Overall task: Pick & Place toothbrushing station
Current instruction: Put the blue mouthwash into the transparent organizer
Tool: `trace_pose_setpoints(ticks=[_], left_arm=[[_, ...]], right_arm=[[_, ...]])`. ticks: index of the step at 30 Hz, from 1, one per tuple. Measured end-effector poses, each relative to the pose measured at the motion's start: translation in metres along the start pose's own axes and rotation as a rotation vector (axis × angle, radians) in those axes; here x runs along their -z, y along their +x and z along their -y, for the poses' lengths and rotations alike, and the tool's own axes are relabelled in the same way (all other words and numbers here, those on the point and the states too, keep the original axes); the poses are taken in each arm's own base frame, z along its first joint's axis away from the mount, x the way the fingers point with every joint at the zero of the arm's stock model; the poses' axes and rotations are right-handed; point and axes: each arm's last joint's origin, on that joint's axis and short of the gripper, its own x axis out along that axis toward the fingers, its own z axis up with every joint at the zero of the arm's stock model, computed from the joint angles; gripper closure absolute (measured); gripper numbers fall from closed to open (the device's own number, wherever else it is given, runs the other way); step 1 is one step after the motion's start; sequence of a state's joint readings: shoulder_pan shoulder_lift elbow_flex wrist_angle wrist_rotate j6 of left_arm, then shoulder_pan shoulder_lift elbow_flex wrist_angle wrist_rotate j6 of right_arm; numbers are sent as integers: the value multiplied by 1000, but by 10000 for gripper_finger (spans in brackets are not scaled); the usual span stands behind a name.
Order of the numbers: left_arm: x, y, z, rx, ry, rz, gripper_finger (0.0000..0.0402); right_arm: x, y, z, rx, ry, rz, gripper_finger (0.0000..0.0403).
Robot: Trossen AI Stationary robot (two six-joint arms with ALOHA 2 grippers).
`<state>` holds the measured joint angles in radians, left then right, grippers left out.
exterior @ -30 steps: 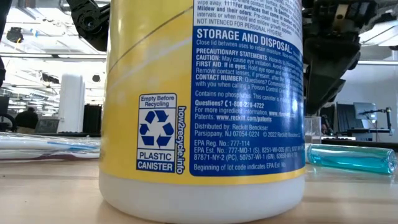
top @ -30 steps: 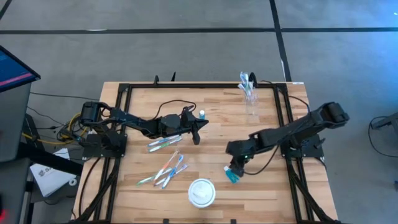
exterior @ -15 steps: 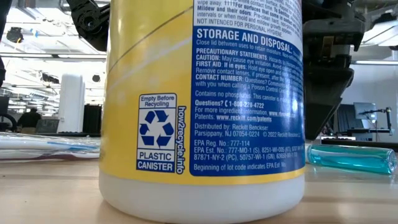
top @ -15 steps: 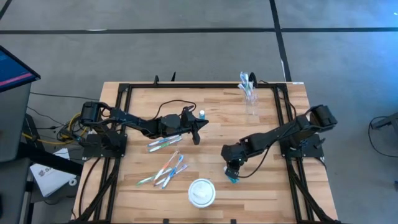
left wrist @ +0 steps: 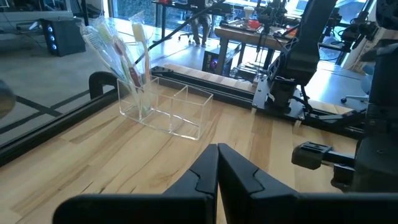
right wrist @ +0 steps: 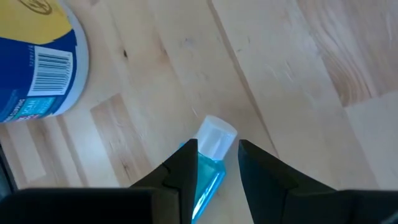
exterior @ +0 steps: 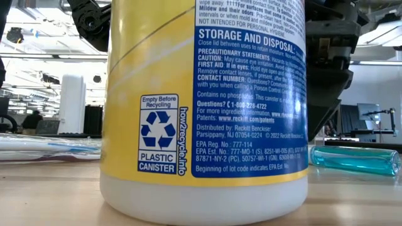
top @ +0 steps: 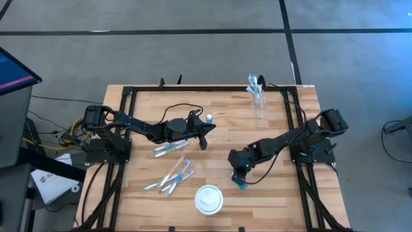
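Between right pincer (right wrist: 216, 163) fingers, translucent blue tube (right wrist: 208, 168)

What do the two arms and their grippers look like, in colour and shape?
Both arms are black and jointed, mounted on black bases at the table's sides. The left gripper and the right gripper each end in two dark, tapered fingers. A black cable loops beside the left arm.

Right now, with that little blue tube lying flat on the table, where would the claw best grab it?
Probably across its blue body, just behind the white cap, coming from above. The blue tube lies flat on the wooden table, so only its two long sides are free to pinch. The right claw is already open astride it, one finger on each side.
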<state>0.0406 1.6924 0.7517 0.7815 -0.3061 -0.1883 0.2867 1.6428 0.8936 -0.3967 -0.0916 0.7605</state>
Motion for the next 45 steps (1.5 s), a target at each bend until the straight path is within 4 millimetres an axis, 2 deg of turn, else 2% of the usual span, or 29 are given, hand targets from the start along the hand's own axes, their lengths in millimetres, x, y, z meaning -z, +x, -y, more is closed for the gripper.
trace_pose_setpoints(ticks=[5, 16, 45], left_arm=[[0, 0, 0, 0, 0, 0, 401], [0, 0, 0, -1, 1, -4, 401], [1, 0, 0, -2, 3, -8, 401]], right_arm=[[-1, 0, 0, 4, 7, 15, 296], [0, 21, 0, 17, 17, -14, 296], [15, 21, -5, 64, -80, -69, 296]])
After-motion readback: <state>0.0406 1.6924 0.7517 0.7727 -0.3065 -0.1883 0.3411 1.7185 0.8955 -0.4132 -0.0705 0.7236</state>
